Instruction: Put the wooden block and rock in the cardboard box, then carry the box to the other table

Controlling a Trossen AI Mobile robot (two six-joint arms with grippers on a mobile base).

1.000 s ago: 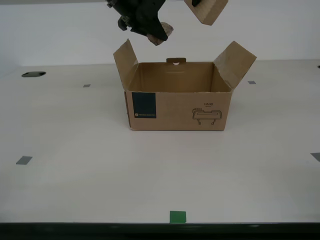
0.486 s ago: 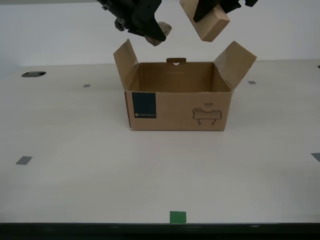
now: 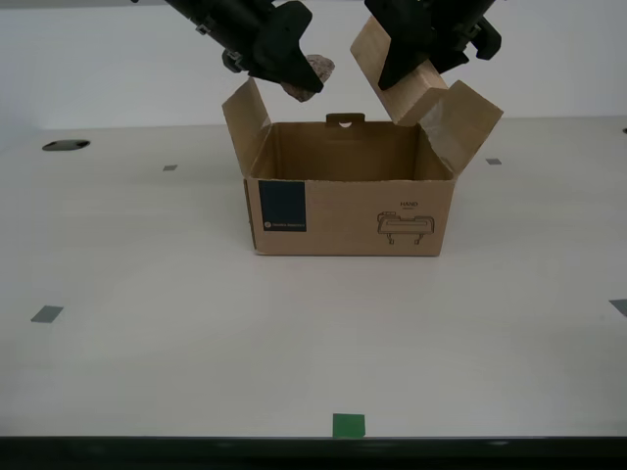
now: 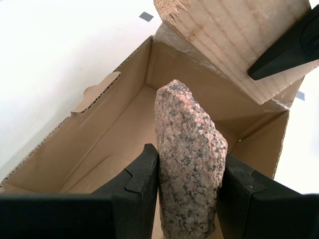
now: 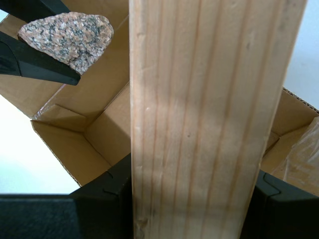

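My first gripper (image 3: 423, 59) held the wooden block (image 3: 397, 78) between its jaws, top centre of the exterior view; my second gripper (image 3: 294, 73) clamped the rock (image 3: 312, 73), both above the open cardboard box (image 3: 348, 211) on the bench (image 3: 147, 294).

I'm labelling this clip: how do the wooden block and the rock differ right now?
The wooden block is pale, straight-grained and flat-faced; the rock is speckled pink-grey and lumpy. The block is far larger. My first gripper clamps the block, my second gripper the rock. Both hang above the open cardboard box.
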